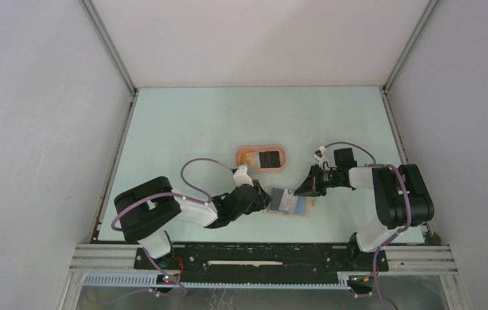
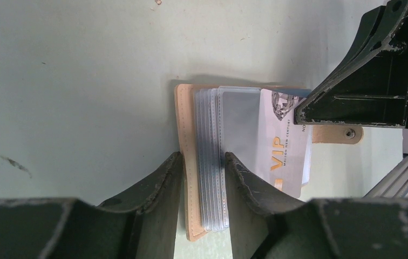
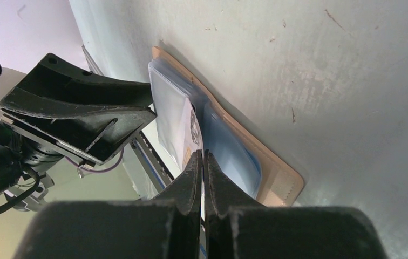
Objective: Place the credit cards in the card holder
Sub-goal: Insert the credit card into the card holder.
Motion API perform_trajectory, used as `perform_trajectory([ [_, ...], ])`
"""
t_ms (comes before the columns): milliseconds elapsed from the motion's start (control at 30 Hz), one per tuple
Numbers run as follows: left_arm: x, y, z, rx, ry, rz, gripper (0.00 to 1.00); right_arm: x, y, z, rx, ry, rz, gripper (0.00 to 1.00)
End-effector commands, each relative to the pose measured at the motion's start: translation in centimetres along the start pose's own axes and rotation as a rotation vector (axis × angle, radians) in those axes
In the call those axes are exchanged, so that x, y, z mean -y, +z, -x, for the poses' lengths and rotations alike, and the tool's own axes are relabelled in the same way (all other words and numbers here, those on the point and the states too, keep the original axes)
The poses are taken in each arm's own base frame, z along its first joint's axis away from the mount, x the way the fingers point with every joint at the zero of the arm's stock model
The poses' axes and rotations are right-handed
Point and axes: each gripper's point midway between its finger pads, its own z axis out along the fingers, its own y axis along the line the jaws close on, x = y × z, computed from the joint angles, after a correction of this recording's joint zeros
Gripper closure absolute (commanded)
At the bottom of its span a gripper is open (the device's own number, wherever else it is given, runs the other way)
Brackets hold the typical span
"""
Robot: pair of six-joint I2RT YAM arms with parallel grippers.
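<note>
The tan card holder (image 1: 301, 210) lies open on the table between both arms, with clear sleeves fanned out. My left gripper (image 2: 203, 156) is shut on the card holder's (image 2: 183, 118) left cover edge and sleeve stack. My right gripper (image 3: 202, 154) is shut on a pale pinkish-white VIP card (image 2: 284, 156), whose far end lies under a clear sleeve. The same card (image 3: 192, 132) shows edge-on in the right wrist view, over the card holder (image 3: 277, 181). In the top view the left gripper (image 1: 264, 197) and right gripper (image 1: 301, 189) flank the holder.
A salmon-pink oval tray (image 1: 261, 149) stands just behind the wallet, holding black cards (image 1: 268, 159) and a yellow-orange one (image 1: 249, 157). White walls enclose the table on three sides. The metal rail (image 1: 261, 258) runs along the near edge.
</note>
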Motion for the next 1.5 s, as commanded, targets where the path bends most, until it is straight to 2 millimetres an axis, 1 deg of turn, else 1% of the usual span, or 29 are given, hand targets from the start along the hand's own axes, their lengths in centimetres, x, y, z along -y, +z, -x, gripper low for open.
perform_trajectory([
  [0, -0.8, 0.0, -0.9, -0.028, 0.006, 0.011, 0.60, 0.6, 0.2, 0.3, -0.002, -0.041, -0.055, 0.97],
  [167, -0.8, 0.0, -0.9, -0.029, 0.005, 0.009, 0.60, 0.4, 0.4, 0.1, -0.013, -0.051, -0.048, 0.96],
  [367, -0.6, 0.0, -1.0, -0.034, 0.009, 0.005, 0.60, 0.5, 0.7, -0.2, -0.034, -0.044, -0.052, 0.96],
  [633, -0.5, 0.1, -1.0, -0.037, 0.012, -0.002, 0.61, 0.2, 1.0, -0.1, -0.049, -0.050, -0.043, 0.94],
  [1100, -0.2, 0.0, -1.2, -0.047, 0.018, -0.024, 0.60, -0.7, 2.1, -0.3, -0.103, -0.085, -0.035, 0.89],
  [1333, 0.2, -0.3, -1.1, -0.045, 0.018, -0.045, 0.57, -1.0, 2.0, -0.1, -0.105, -0.095, -0.027, 0.78],
  [1467, 0.4, -0.6, -0.8, -0.038, 0.016, -0.057, 0.54, -1.1, 1.7, 0.3, -0.099, -0.093, -0.022, 0.68],
])
